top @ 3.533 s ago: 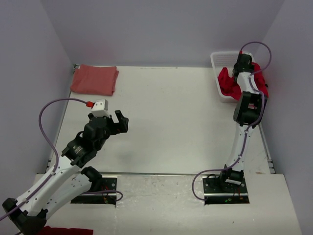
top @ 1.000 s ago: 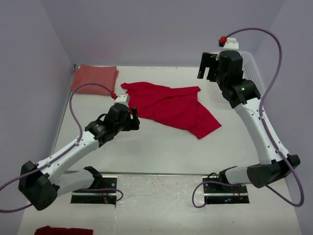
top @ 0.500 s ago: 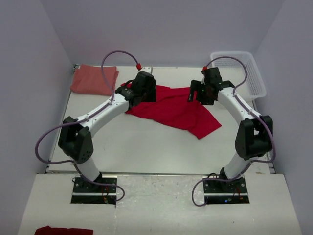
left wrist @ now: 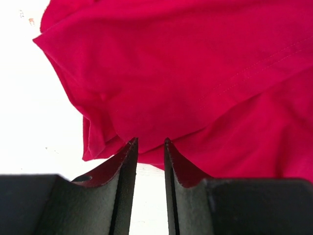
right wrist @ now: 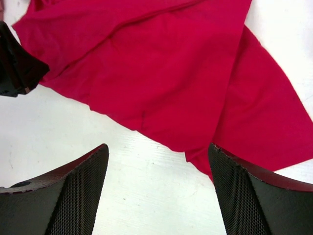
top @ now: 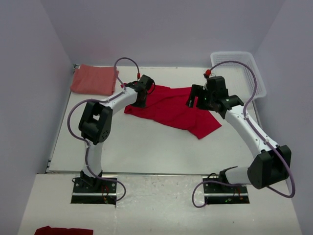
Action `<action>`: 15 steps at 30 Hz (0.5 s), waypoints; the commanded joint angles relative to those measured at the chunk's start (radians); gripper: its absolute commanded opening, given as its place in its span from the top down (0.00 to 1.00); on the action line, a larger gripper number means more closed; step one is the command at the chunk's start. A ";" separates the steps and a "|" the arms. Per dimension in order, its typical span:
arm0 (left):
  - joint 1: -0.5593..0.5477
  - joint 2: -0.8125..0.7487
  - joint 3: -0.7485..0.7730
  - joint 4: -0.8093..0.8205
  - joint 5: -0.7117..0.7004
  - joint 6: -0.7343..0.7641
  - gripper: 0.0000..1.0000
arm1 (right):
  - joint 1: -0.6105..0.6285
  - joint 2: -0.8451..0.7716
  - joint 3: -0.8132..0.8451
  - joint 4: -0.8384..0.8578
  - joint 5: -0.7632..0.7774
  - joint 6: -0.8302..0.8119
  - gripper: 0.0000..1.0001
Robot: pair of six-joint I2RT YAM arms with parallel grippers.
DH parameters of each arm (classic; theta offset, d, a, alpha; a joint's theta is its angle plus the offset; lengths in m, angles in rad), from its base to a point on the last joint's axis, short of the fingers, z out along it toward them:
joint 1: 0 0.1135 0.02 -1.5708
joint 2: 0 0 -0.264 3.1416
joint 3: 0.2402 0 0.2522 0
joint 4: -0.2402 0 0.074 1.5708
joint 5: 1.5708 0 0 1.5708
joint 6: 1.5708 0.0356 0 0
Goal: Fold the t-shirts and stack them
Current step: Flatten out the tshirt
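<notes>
A bright red t-shirt lies crumpled and unfolded in the middle of the table. A paler salmon-red t-shirt rests folded at the back left corner. My left gripper is down at the red shirt's left edge. In the left wrist view its jaws stand only narrowly apart, with the red shirt's hem lying loose between the tips and bare table behind. My right gripper hovers over the red shirt's right part, wide open and holding nothing, above the shirt's near edge.
A white lattice basket stands at the back right corner. Purple walls close the table on three sides. A scrap of red cloth lies off the table at the bottom left. The left gripper's black body shows in the right wrist view.
The red shirt, earlier in the basket, now lies on the table. Over the last second both arms came to it, and the left jaws narrowed around its left hem.
</notes>
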 commanded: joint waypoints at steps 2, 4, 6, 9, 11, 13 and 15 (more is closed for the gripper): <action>-0.006 0.024 0.062 -0.006 -0.014 0.037 0.69 | -0.001 -0.005 -0.025 0.044 0.004 0.017 0.17; -0.006 0.034 0.067 0.006 0.011 0.034 0.67 | -0.001 0.016 -0.026 0.044 -0.002 0.020 0.17; -0.006 0.041 0.064 0.029 0.032 0.030 0.66 | -0.001 0.048 -0.020 0.035 0.001 0.024 0.17; -0.006 0.061 0.068 0.064 0.097 0.025 0.61 | -0.001 0.076 -0.012 0.020 0.019 0.030 0.16; -0.006 0.101 0.094 0.074 0.112 0.026 0.59 | -0.001 0.131 0.003 -0.027 0.061 0.029 0.16; -0.005 0.127 0.123 0.065 0.114 0.027 0.59 | -0.001 0.174 0.021 -0.066 0.110 0.027 0.15; -0.005 0.149 0.162 0.065 0.120 0.033 0.58 | -0.001 0.215 0.044 -0.097 0.182 0.018 0.15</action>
